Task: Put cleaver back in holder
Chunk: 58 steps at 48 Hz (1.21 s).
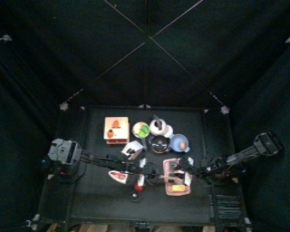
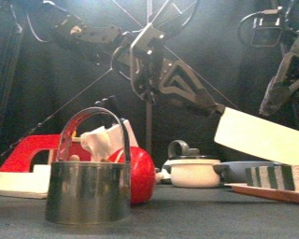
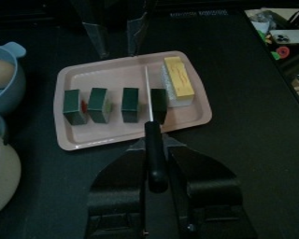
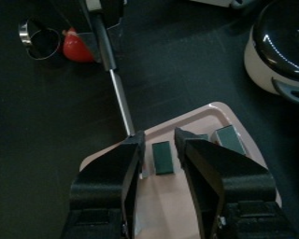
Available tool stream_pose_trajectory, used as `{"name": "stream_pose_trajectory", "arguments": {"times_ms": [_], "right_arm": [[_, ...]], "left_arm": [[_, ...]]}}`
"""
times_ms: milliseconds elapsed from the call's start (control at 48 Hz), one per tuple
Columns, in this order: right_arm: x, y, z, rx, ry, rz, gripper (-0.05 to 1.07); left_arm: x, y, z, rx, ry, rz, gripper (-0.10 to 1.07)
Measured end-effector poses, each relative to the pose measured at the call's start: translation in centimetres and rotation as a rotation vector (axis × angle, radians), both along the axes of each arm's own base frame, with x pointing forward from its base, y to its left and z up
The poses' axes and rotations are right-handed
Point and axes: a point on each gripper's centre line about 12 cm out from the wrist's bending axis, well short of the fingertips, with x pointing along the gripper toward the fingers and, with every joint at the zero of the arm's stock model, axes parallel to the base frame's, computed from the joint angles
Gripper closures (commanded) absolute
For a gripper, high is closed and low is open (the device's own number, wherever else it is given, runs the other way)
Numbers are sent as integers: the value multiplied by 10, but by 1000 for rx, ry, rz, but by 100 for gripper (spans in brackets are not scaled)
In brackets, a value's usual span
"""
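My left gripper (image 3: pixel 153 140) is shut on the black handle of the cleaver (image 3: pixel 153 161). It holds the cleaver in the air, with the wide white blade (image 2: pixel 258 135) above the pink tray (image 3: pixel 127 133). The blade shows edge-on as a thin line in the right wrist view (image 4: pixel 115 84). My right gripper (image 4: pixel 163 140) is open at the blade's far end, one finger right beside the blade, over the tray's green blocks. The orange-tan holder (image 1: pixel 115 130) stands at the table's far left, apart from both grippers.
The pink tray holds several green blocks (image 3: pixel 102 103) and a yellow block (image 3: pixel 177 77). A blue bowl (image 3: pixel 0 75) sits beside it. A metal cup (image 2: pixel 90 187) and a red ball (image 2: pixel 139 173) stand near the front, and a white pot (image 2: pixel 193 171) farther back.
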Motion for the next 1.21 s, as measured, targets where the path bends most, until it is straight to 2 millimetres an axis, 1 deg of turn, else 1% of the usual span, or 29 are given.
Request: {"name": "stream_pose_trajectory", "arguments": {"times_ms": [146, 250, 375, 458, 562, 729, 812, 896, 1000, 1021, 1208], "right_arm": [[8, -12, 10, -18, -33, -42, 31], [16, -20, 24, -31, -76, -70, 31], [23, -29, 38, -51, -115, -98, 31], [26, -37, 43, -68, -132, -119, 32], [28, -49, 47, -93, -145, -154, 34], [32, -69, 56, -137, -170, -205, 41], [37, -78, 58, -149, -178, -217, 45], [42, -84, 56, -150, -174, -216, 50], [53, -89, 53, -148, -170, -196, 54], [55, -91, 53, -148, -168, -195, 55], [79, -103, 45, -145, -146, -169, 59]], "left_arm": [[-10, 1, 12, -16, 25, 5, 52], [-19, 1, 22, -19, 36, 2, 52], [-31, 2, 40, -25, 31, -1, 52], [-39, 3, 52, -35, 37, 0, 52], [-48, 2, 66, -58, 56, 1, 52], [-60, 8, 80, -73, 93, 9, 52], [-64, 12, 87, -87, 121, 18, 52], [-68, 17, 98, -94, 146, 23, 52], [-71, 23, 113, -111, 187, 34, 52], [-72, 23, 113, -110, 196, 35, 52], [-82, 35, 128, -144, 391, 99, 53]]}}
